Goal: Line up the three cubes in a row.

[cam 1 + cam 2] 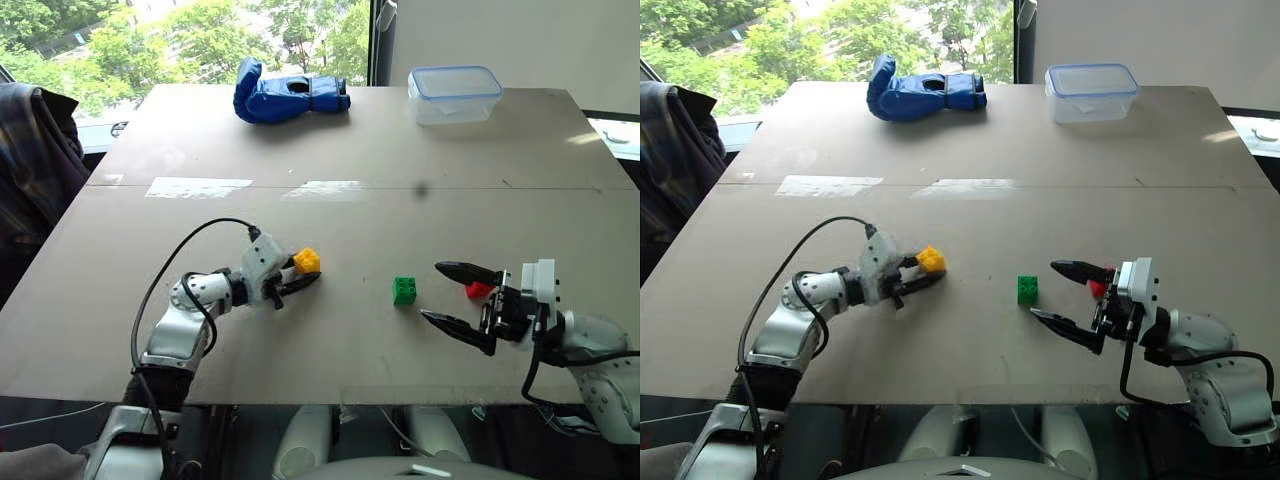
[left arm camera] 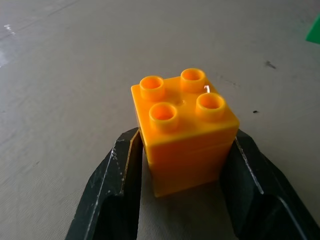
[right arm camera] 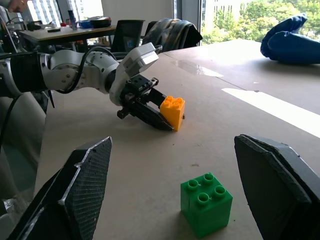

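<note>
On table, L fingers (image 2: 125, 185) pinch studded yellow brick (image 2: 184, 131); R fingers (image 1: 455, 270) spread.

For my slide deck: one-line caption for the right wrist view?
Open right gripper faces the green cube; beyond, the left gripper grips the yellow cube.

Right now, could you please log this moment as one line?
left gripper: shut on yellow cube | right gripper: open | green cube: on table
</note>
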Robot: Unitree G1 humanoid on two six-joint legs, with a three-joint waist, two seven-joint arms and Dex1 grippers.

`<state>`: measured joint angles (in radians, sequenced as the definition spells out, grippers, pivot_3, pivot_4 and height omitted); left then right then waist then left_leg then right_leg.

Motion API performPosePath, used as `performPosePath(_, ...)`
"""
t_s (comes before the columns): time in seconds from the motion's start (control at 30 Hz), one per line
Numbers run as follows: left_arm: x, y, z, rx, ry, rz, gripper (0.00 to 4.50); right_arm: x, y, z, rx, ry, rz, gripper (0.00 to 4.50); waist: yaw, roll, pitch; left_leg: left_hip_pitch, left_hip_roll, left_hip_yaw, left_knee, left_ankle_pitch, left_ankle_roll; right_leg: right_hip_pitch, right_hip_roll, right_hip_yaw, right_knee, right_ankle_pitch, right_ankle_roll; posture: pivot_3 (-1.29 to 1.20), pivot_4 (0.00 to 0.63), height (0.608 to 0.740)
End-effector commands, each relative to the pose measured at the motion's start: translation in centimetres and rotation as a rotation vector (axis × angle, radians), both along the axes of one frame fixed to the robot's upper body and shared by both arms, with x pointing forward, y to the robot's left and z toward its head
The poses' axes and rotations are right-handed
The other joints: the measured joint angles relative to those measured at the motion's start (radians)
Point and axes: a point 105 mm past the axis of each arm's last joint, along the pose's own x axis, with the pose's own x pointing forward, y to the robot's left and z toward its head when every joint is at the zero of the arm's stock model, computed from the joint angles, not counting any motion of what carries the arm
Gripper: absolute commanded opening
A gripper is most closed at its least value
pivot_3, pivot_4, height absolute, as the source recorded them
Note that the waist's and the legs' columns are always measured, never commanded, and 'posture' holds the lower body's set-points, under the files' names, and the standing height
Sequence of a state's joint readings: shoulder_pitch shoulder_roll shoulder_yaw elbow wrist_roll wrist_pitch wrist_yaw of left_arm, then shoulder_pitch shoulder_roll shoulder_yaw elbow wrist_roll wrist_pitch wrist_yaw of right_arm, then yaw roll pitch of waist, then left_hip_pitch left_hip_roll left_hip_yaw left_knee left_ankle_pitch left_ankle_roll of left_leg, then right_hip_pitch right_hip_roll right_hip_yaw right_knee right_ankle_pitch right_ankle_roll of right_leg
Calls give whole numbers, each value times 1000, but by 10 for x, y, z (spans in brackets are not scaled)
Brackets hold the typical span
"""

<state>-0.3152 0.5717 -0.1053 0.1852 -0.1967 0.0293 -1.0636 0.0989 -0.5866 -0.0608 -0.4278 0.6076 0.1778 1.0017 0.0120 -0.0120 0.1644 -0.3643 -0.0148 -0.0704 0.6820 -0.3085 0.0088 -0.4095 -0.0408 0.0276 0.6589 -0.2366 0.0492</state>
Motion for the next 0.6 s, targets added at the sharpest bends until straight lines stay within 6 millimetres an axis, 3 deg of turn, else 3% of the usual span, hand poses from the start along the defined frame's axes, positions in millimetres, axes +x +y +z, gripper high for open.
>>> performPosePath(0.03, -13, -18, 3, -45, 53, -237, 1587, -5, -4, 11, -7, -63, -20, 4035, -1, 0, 0, 0, 0, 0, 0, 0, 0, 0, 0, 0, 0, 0, 0, 0, 150, 740)
performPosePath(0.3, -19, -27, -8, 44, 81, -477, 1587, -10, -6, 8, -13, -60, -54, 4035, -23, 0, 0, 0, 0, 0, 0, 0, 1, 0, 2, 0, 0, 0, 0, 0, 150, 740)
performPosePath(0.6, -31, -37, -15, 44, 104, -615, 1587, -11, -5, 8, -11, -63, -69, 4035, -25, 0, 0, 0, 0, 0, 0, 0, 1, 0, 2, 0, 1, 0, 0, 0, 150, 740)
